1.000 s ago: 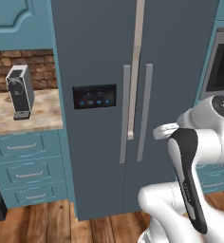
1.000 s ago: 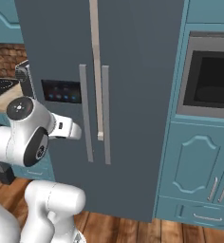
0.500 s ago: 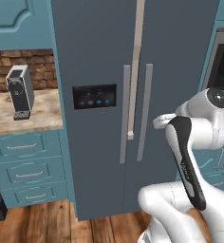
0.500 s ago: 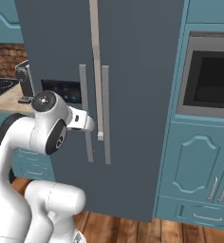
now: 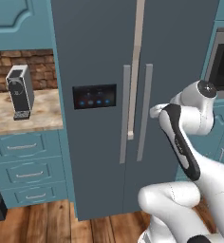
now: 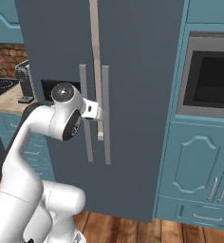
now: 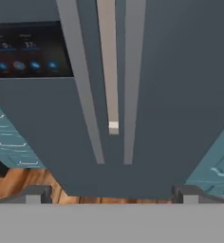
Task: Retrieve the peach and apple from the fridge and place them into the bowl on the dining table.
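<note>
Arm facing the closed fridge

Left base view: fridge standing upright mid-frame, handles running vertically. Right base view: doors sitting shut. Hand view: gripper spreading wide, empty, at bottom; panel digits small but readable.

Standing on the wooden plank floor: the dark slate fridge, both doors shut, and teal cabinets beside it. Sitting on the marbled counter left of the fridge: a grey coffee machine, upright.
</note>
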Motion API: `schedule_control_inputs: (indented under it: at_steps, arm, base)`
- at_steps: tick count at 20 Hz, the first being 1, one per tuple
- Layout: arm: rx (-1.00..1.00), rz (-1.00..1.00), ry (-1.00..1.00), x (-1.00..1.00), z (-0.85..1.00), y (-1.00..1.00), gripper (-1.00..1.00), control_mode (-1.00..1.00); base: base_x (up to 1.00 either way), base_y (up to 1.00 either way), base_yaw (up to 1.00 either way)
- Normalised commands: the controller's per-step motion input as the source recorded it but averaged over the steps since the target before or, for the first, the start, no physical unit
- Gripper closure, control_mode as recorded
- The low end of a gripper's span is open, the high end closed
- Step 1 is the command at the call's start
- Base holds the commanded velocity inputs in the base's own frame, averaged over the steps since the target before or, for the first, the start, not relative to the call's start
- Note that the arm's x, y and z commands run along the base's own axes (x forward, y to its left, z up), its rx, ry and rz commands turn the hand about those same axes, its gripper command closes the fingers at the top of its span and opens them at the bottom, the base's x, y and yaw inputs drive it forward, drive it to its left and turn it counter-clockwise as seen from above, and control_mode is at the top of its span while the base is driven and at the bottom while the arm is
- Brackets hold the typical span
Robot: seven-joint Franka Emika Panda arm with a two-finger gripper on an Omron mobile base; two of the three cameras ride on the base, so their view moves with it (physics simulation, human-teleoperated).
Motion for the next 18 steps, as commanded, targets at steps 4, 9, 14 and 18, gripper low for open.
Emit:
schedule_control_inputs:
  at_steps: [4, 9, 14, 18]
  arm:
    - [0.0, 0.0, -0.1, 0.73, 0.0, -0.01, -1.0, -1.0]
    - [0.0, 0.0, -0.04, 0.78, 0.0, -0.09, -1.0, -1.0]
    - [0.0, 0.0, 0.0, 0.71, 0.0, -0.18, -1.0, -1.0]
    - [0.0, 0.0, 0.0, 0.73, 0.0, -0.16, -1.0, -1.0]
  base:
    - [0.0, 0.0, 0.0]
    - [0.0, 0.0, 0.0]
    - [0.0, 0.0, 0.0]
    - [0.0, 0.0, 0.0]
